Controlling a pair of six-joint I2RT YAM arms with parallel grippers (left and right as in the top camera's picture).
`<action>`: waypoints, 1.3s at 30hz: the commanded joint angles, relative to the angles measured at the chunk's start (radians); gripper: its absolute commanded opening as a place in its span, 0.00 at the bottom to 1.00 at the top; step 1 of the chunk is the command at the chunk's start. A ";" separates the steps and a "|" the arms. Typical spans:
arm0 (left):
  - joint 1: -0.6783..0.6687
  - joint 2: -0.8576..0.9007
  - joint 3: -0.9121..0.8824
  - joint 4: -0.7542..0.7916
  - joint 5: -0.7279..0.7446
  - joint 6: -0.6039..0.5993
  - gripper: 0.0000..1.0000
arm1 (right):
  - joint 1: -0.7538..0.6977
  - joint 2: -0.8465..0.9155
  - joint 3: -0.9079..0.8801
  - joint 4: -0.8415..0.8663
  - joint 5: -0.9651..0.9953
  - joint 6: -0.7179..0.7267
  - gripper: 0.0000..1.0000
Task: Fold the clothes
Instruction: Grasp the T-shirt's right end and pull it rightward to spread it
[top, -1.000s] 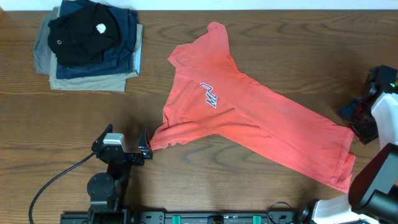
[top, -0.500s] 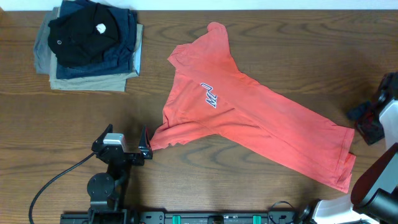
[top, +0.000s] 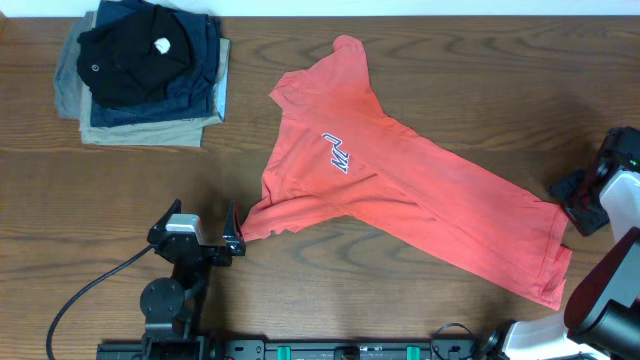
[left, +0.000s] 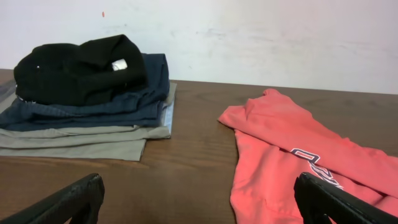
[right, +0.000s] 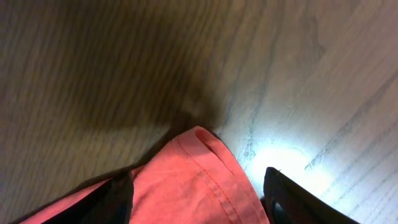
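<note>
The coral-red T-shirt lies flat and slanted from the table's upper middle to the lower right, its white lettering facing up. My left gripper is open and empty at the shirt's lower-left corner. In the left wrist view the shirt lies by the right finger, and the gripper spans bare wood. My right gripper is open at the shirt's right hem corner. In the right wrist view that stitched hem corner lies between the two fingers of the gripper.
A stack of folded black, navy and khaki garments sits at the table's far left corner and shows in the left wrist view. A cable runs from the left arm's gripper. A white wall stands behind the table.
My right gripper came down a little at the shirt's right hem corner. The left arm and the shirt have not moved.
</note>
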 joint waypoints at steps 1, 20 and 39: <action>0.004 -0.005 -0.020 -0.029 0.010 0.014 0.98 | -0.006 0.000 -0.018 0.019 -0.004 -0.032 0.66; 0.004 -0.005 -0.020 -0.029 0.010 0.014 0.98 | -0.006 0.073 -0.033 0.061 -0.029 -0.069 0.64; 0.004 -0.005 -0.020 -0.029 0.010 0.014 0.98 | -0.005 0.117 -0.015 0.100 -0.037 -0.090 0.01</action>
